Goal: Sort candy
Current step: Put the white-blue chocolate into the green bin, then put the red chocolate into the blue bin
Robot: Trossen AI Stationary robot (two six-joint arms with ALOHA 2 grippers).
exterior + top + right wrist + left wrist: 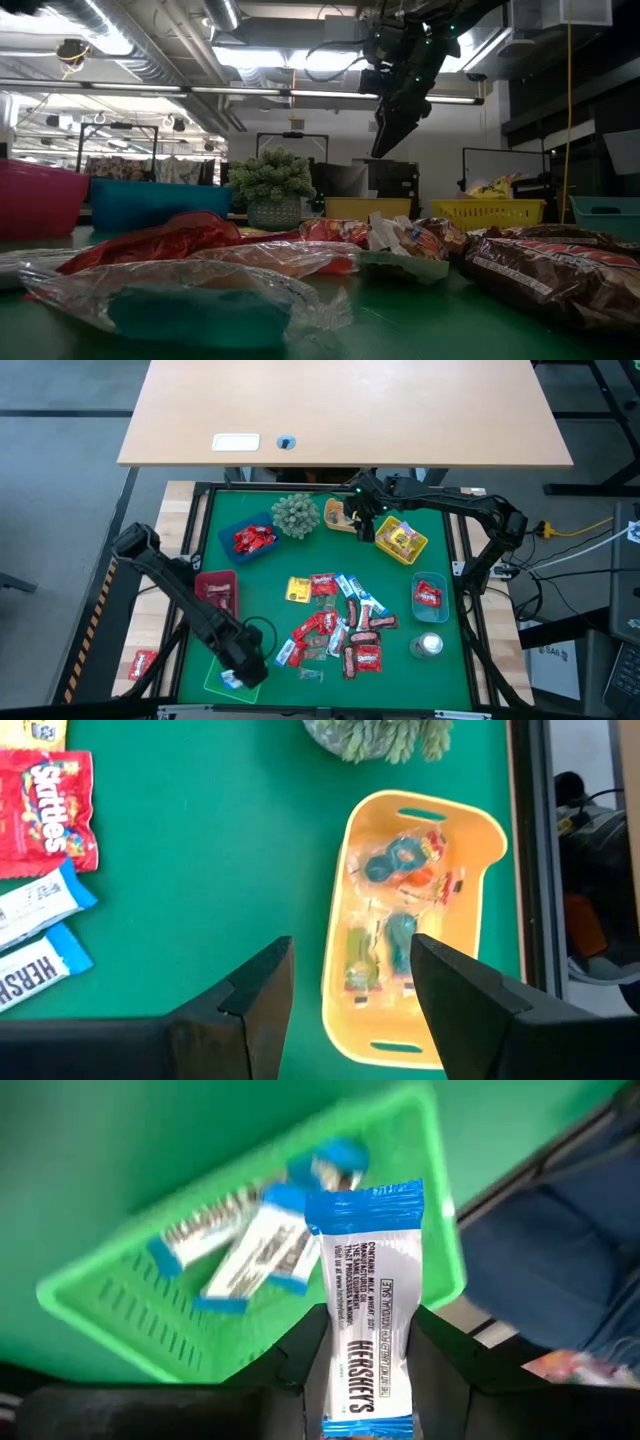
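The candy is partly sorted. A loose heap of small wrapped sweets (340, 625), in red, yellow, brown and blue-white wrappers, lies unsorted in the middle of the green bench (280, 565), so most of the work looks undone. Some sweets are already binned: red packets in the blue plastic tray (248, 538), yellow ones in the yellow slotted basket (402, 540), red ones in the pale blue tray (428, 598), clear-wrapped sweets in the small yellow tub (420, 920), and blue-white bars in the bright green slotted basket (250, 1260).

The left end effector (365, 1370) hangs over that green basket, grasping 1 blue-white bar (366, 1310) upright between its fingers; I judge a drop is next. The right end effector (350, 990) hovers released, holding nothing, beside the small yellow tub near the spiky grey-green plant ball (296, 515).

Readable: "HERSHEY'S" on the held bar, "Skittles" on a red packet (45, 810).
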